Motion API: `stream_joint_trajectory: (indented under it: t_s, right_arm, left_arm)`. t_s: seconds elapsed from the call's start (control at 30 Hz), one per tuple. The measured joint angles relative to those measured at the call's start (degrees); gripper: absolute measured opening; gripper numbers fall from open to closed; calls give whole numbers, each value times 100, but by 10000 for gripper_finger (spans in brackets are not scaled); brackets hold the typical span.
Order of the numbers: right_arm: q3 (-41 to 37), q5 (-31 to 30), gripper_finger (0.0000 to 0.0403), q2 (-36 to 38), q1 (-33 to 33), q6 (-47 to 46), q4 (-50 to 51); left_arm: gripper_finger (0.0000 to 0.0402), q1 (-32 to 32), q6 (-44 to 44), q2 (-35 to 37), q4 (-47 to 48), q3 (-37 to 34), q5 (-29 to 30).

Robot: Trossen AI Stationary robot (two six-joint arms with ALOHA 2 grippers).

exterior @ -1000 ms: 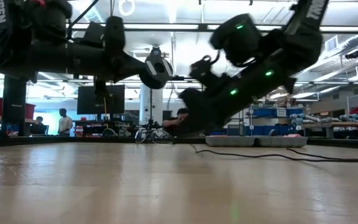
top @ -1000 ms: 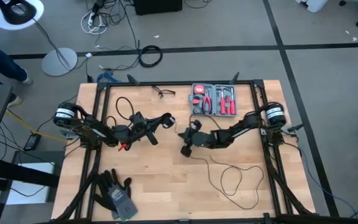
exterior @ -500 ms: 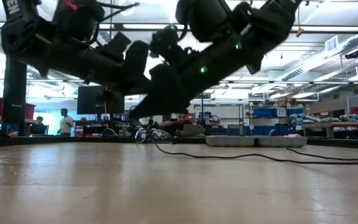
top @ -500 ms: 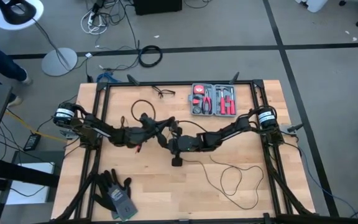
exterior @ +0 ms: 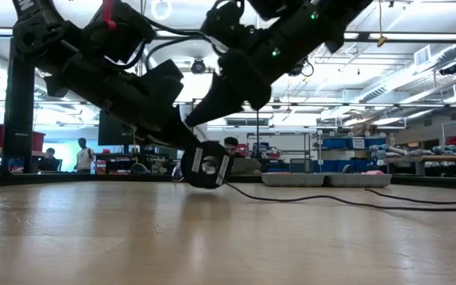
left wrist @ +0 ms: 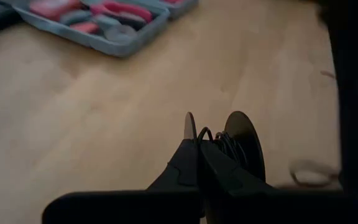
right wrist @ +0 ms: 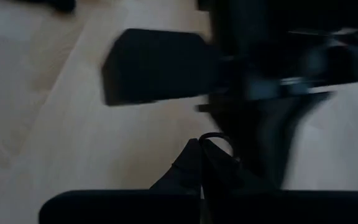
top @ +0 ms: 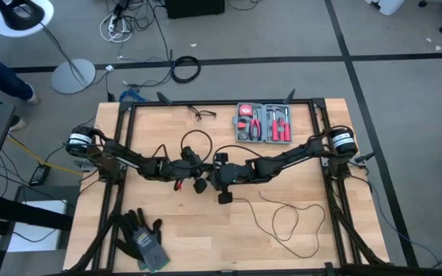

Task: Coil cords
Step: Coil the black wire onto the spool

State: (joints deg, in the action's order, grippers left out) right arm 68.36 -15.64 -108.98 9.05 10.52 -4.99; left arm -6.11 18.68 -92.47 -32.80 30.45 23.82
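Observation:
The cord is a very thin black cable. Its slack tail [top: 286,218] lies looped on the wood at the near right. Its round black puck [exterior: 207,166], pale in the centre, hangs low just past my left gripper [top: 192,173], which is shut at it. Cable turns [left wrist: 224,142] are wound by the puck. My right gripper [top: 216,169] is beside the left one, shut on the cable. Whether the puck touches the table, I cannot tell. My left gripper pinches the cord's wound strands [left wrist: 207,134] right at the puck, between its two fingertips. It comes from the table's left, slanting down. The puck hangs just beyond the tips, on edge. My right gripper pinches a single thin strand of the cord [right wrist: 215,137] at its fingertips. It comes from the table's right, slanting down. The strand curls up past the tips.
A grey case of red-handled tools [top: 263,123] lies at the far right. A small wire item [top: 202,113] sits at the far edge. Dark gloves [top: 140,241] lie at the near left. The black frame rails [top: 317,115] border the table.
My left gripper has gone toward the table's right and tipped downward, bringing the puck from high up to just above the wood. My right gripper has gone left toward it, risen and rolled. My left arm's own cable loop has shifted right with that arm.

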Motion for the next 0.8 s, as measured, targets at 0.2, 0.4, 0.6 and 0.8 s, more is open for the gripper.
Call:
stream_joint_trajectory:
  t_s: [0.2, 0.4, 0.6, 0.8]
  right_arm:
    - [0, -500, 0, 318, -58, 15, 713]
    - [-3, -1257, 0, 434, -56, -415, 1656]
    - [-332, -1435, 0, 434, -55, -1289, 2035]
    - [-1424, -1505, 0, 448, 23, -1617, -457]
  left_arm:
    - [0, 2, 2, 0, 139, 56, -270]
    - [0, -2, 6, 2, 17, 37, -223]
    - [0, -9, -45, 294, -1437, -462, -106]
    - [0, -13, 1, 293, -2962, -1133, 172]
